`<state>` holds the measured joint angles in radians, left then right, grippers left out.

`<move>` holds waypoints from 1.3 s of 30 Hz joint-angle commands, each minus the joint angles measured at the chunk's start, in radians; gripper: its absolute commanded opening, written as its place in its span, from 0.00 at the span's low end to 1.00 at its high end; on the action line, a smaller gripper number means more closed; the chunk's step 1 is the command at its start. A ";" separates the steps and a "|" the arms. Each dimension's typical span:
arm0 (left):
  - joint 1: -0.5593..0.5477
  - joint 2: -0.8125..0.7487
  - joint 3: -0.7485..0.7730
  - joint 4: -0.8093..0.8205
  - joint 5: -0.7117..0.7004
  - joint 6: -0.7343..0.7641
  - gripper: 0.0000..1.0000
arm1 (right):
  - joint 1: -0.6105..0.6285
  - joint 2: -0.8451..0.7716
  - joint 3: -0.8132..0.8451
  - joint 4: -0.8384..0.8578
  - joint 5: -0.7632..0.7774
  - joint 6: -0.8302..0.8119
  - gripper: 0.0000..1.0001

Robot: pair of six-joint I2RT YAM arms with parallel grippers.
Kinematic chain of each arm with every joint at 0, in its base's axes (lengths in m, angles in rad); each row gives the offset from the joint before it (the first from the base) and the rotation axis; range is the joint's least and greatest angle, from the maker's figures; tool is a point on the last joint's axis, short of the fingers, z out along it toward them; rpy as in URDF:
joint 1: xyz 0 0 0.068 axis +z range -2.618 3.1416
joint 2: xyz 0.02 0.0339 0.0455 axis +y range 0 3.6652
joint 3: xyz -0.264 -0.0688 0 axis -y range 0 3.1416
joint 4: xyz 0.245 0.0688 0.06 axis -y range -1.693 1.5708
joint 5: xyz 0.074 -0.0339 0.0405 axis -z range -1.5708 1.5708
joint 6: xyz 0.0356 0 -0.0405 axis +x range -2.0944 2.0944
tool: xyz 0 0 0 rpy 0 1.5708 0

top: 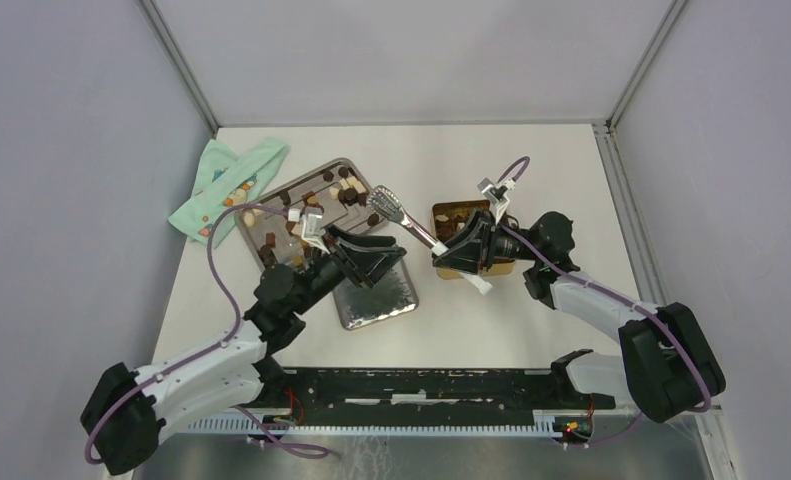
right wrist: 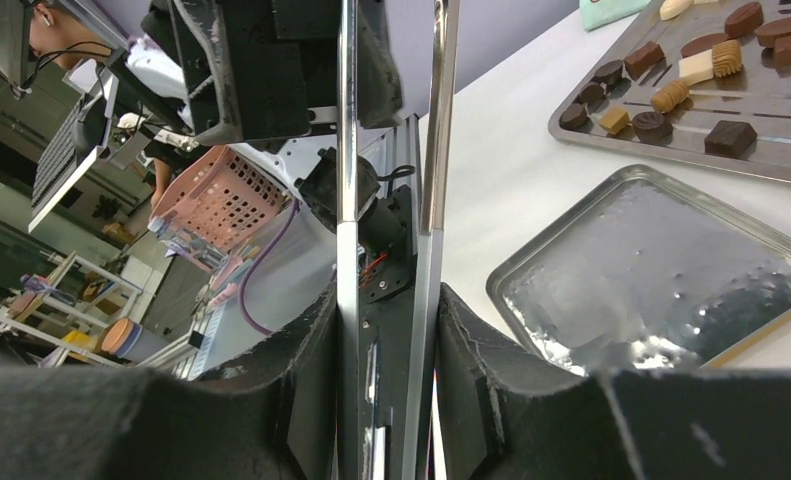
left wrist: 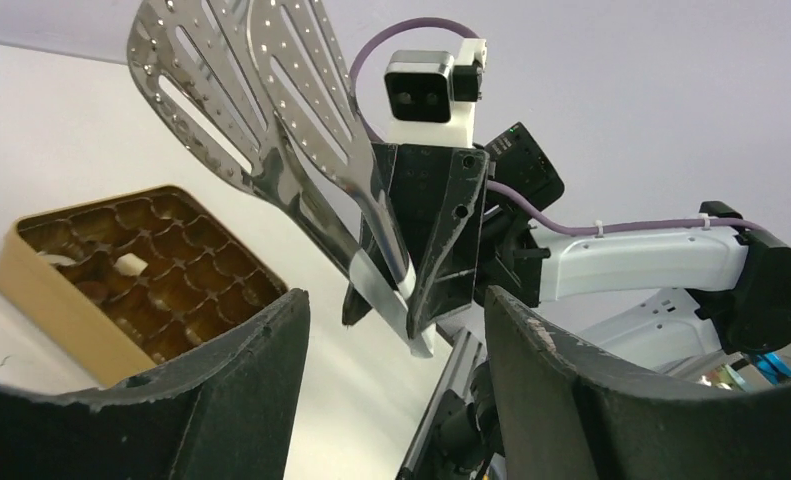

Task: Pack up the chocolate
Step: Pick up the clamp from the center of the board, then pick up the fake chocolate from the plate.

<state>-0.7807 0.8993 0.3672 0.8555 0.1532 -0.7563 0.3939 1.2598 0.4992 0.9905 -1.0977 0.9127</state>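
Observation:
The chocolate (top: 306,205) lies as small dark, tan and cream pieces on a grey baking tray (top: 343,166), which the right wrist view shows too, chocolate (right wrist: 726,138) included. The gold tin (top: 501,266) stands open with a brown cell insert (left wrist: 161,285) holding a few pieces. My right gripper (top: 453,248) hangs over the tin, shut on metal tongs (top: 386,205); both handle strips (right wrist: 343,200) sit pressed between its fingers. The tongs' perforated blades (left wrist: 271,120) point past my left gripper (top: 376,262), which stands open and empty just left of them.
A shiny shallow silver tray (top: 376,305) lies under my left gripper; the right wrist view shows this silver tray (right wrist: 651,280) as well. A green cloth pouch (top: 226,185) lies at the far left, by the baking tray. White walls close the table's back and sides.

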 commanded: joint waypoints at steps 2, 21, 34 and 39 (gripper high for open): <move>0.001 -0.247 0.011 -0.494 -0.064 0.105 0.71 | -0.018 -0.012 0.070 -0.092 -0.004 -0.122 0.35; 0.002 -0.410 -0.074 -0.435 -0.092 -0.045 0.94 | -0.072 -0.030 0.089 -0.169 -0.032 -0.226 0.15; 0.001 0.121 0.098 0.027 -0.010 0.005 1.00 | -0.040 -0.029 0.085 -0.139 -0.047 -0.202 0.18; 0.000 0.197 0.125 0.089 -0.052 -0.018 0.99 | -0.025 -0.037 0.085 -0.123 -0.059 -0.189 0.18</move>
<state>-0.7811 1.0508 0.4473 0.8124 0.1246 -0.7475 0.3553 1.2575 0.5755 0.7845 -1.1320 0.7074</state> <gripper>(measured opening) 0.993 0.337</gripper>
